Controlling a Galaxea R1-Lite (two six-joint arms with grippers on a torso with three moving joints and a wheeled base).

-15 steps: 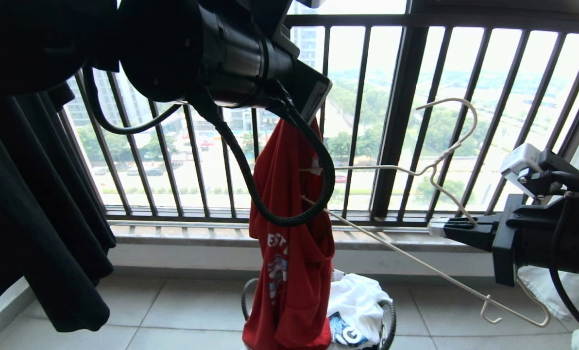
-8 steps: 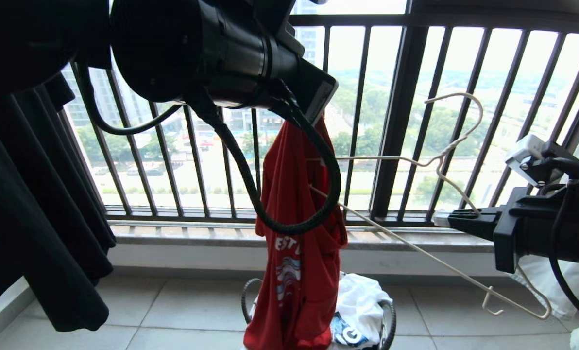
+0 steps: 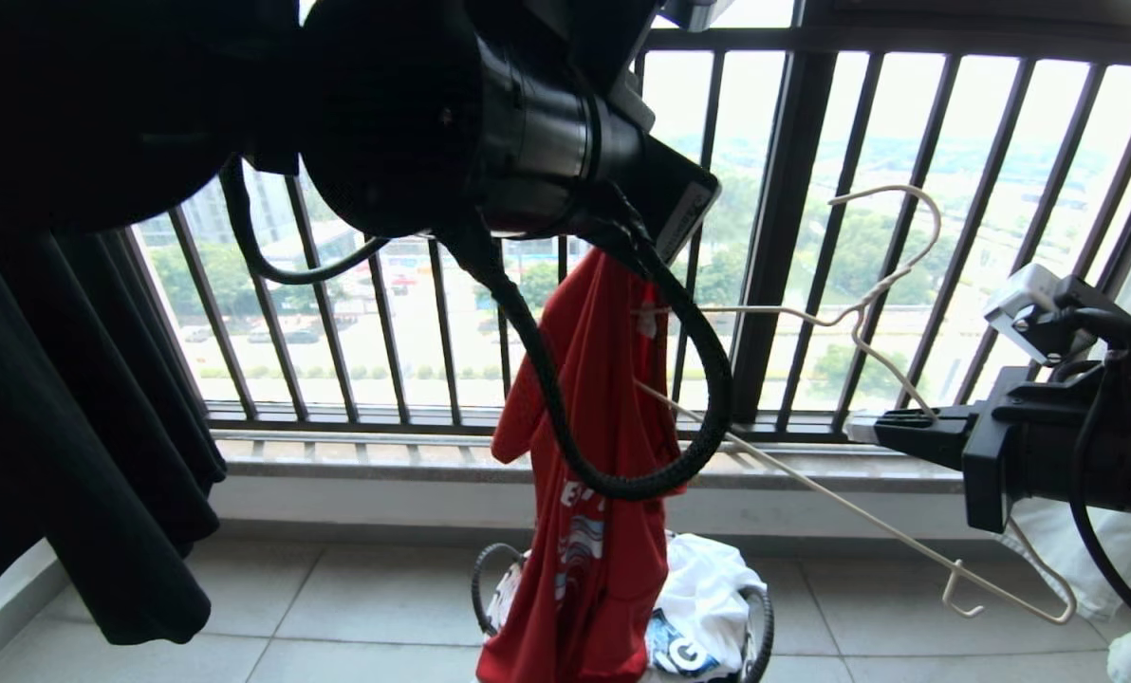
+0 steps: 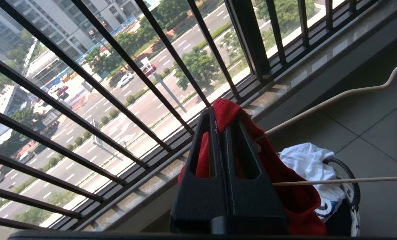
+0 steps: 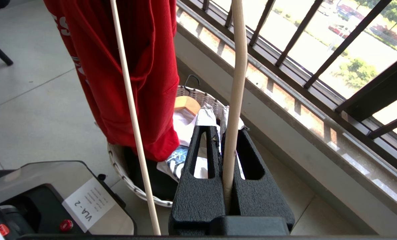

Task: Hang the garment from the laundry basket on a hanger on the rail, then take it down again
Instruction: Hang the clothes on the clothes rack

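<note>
Since the earlier frame, the left gripper (image 4: 220, 116), pinching the red printed T-shirt (image 3: 603, 446), had swung rightward toward the thin cream wire hanger (image 3: 869, 313) clamped in the right gripper (image 3: 860, 432), above the white woven basket (image 5: 132, 186).

Two claws show: the left claw (image 4: 222, 123) and the right claw (image 5: 225, 146). There is one red shirt (image 3: 603, 398), one wire hanger (image 3: 850, 323), one basket (image 3: 760, 626) (white cloth heaped in it, too bunched to count as pieces) and one wooden hanger (image 5: 187, 104). One black garment (image 3: 63, 417) hangs at the left, before one railing (image 3: 774, 237).
</note>
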